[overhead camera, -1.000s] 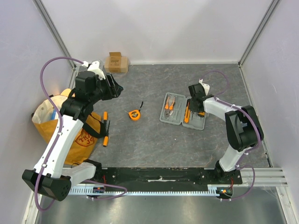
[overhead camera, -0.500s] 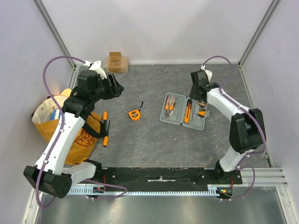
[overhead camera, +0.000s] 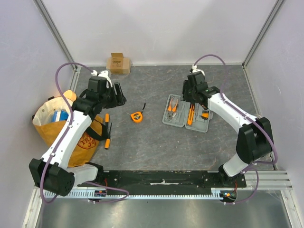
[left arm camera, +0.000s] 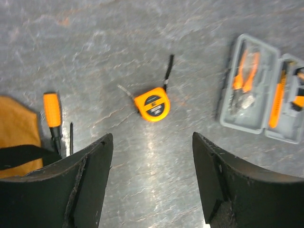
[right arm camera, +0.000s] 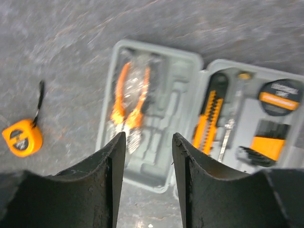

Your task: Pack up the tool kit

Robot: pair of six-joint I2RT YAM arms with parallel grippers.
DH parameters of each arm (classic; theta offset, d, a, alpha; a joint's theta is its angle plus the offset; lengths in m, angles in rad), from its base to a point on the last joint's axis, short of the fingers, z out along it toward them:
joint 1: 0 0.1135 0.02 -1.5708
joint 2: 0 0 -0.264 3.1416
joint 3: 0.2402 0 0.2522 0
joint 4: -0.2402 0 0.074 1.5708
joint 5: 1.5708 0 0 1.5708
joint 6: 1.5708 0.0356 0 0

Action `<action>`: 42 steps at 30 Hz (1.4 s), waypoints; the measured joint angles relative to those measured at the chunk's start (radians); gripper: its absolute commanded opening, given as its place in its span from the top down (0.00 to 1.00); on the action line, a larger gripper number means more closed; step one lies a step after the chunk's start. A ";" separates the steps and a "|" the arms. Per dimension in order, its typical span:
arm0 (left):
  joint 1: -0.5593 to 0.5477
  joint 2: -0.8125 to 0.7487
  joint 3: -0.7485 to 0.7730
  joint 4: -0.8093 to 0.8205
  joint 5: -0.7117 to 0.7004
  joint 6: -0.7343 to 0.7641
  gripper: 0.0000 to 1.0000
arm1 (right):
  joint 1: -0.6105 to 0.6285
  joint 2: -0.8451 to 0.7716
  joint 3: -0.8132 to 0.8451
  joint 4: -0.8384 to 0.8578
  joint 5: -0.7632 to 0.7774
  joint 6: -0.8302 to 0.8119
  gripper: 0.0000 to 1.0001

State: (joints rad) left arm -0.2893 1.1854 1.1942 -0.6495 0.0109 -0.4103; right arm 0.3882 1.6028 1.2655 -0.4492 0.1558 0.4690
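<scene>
Grey case (overhead camera: 186, 113) lies open on the table (overhead camera: 156, 142), right of centre, with pliers (overhead camera: 173, 107) seated inside. Tape measure (overhead camera: 137, 116) loose at centre. Left end effector (left arm camera: 152, 142) released, empty; right end effector (right arm camera: 148, 137) likewise, above the case.

Left wrist view: case (left arm camera: 261, 95) runs off the edge at 3 o'clock, the tools inside it smeared. Bag (left arm camera: 16, 137) is clipped at 9 o'clock. The screwdriver (left arm camera: 52, 111) has its lower end behind a finger (left arm camera: 71, 190) of the left gripper (left arm camera: 152, 137).

Right wrist view: everything is motion-blurred. The small pieces in the case's right half are unreadable. Its near rim, 6 o'clock, is partly hidden behind the fingers (right arm camera: 95, 190) of the right gripper (right arm camera: 148, 142).

Top view: the left arm (overhead camera: 66, 137) covers part of the bag.
</scene>
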 measured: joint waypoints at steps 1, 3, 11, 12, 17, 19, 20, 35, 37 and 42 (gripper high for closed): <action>0.000 0.011 -0.014 -0.007 -0.011 0.000 0.26 | 0.023 0.000 -0.005 0.006 -0.003 -0.007 0.49; 0.000 0.036 -0.043 -0.016 -0.040 -0.003 0.28 | 0.066 0.000 -0.014 0.019 -0.012 -0.014 0.49; 0.000 0.211 -0.148 -0.099 -0.186 -0.066 0.50 | 0.115 0.002 -0.021 0.046 -0.028 -0.004 0.52; 0.000 0.232 -0.167 -0.108 -0.198 -0.072 0.51 | 0.113 0.002 -0.024 0.046 -0.027 -0.001 0.52; 0.000 0.319 -0.244 -0.151 -0.266 -0.090 0.61 | 0.112 0.002 -0.048 0.046 -0.022 0.002 0.53; 0.000 0.344 -0.244 -0.152 -0.281 -0.092 0.67 | 0.112 0.002 -0.050 0.045 -0.019 0.002 0.54; 0.000 0.359 -0.242 -0.152 -0.290 -0.090 0.68 | 0.112 0.002 -0.050 0.045 -0.018 0.002 0.54; 0.013 0.500 -0.193 -0.167 -0.312 -0.068 0.59 | 0.112 0.002 -0.098 0.048 0.004 0.002 0.55; 0.013 0.496 -0.190 -0.169 -0.321 -0.068 0.58 | 0.112 0.002 -0.098 0.049 0.004 0.002 0.55; 0.013 0.467 -0.177 -0.192 -0.360 -0.067 0.54 | 0.112 0.002 -0.098 0.049 0.005 0.002 0.55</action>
State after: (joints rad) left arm -0.2760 1.6527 1.0176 -0.8413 -0.3489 -0.4770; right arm 0.4999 1.6047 1.1675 -0.4004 0.1608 0.4706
